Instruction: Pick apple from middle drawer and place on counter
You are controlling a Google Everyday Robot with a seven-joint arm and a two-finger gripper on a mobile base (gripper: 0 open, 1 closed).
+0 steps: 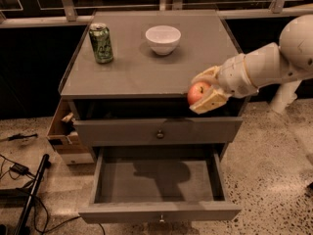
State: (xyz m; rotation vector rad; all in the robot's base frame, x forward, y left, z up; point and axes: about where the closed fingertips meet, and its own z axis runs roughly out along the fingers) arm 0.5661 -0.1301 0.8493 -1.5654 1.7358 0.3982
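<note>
Gripper [201, 94]: it is hanging in the air at the front right of the cabinet, level with the counter's front edge, and it is gripping the apple.
Fingers [211, 102]: the 2 tan fingers are pressing on the fruit from above and below, parted only as wide as the apple between them.
Apple [196, 92]: red with a paler patch, it is sitting in the gripper just in front of the counter's front lip. It is up out of the drawer and is not resting on any surface.
Arm [264, 65]: the thick white arm is reaching in from the right, angling down and leftward to the wrist.
Counter [146, 75]: the flat grey top is lying just behind and to the left of the apple, and its front edge is passing beside the fruit.
Middle drawer [159, 212]: it is standing pulled fully out at the bottom of the cabinet, well below the gripper. A dark shadow is falling across its grey floor.
Upper drawer front [127, 130]: it is sitting shut between the counter and the open drawer, and its small round knob [160, 134] is showing at the centre.
Green can [101, 43]: it is standing upright on the counter's back left.
White bowl [163, 39]: it is sitting right way up near the back middle, well apart from the can.
Cardboard box [61, 133]: it is leaning against the cabinet's left side on the floor.
Black cables [19, 169]: they are trailing over the speckled floor at the left.
</note>
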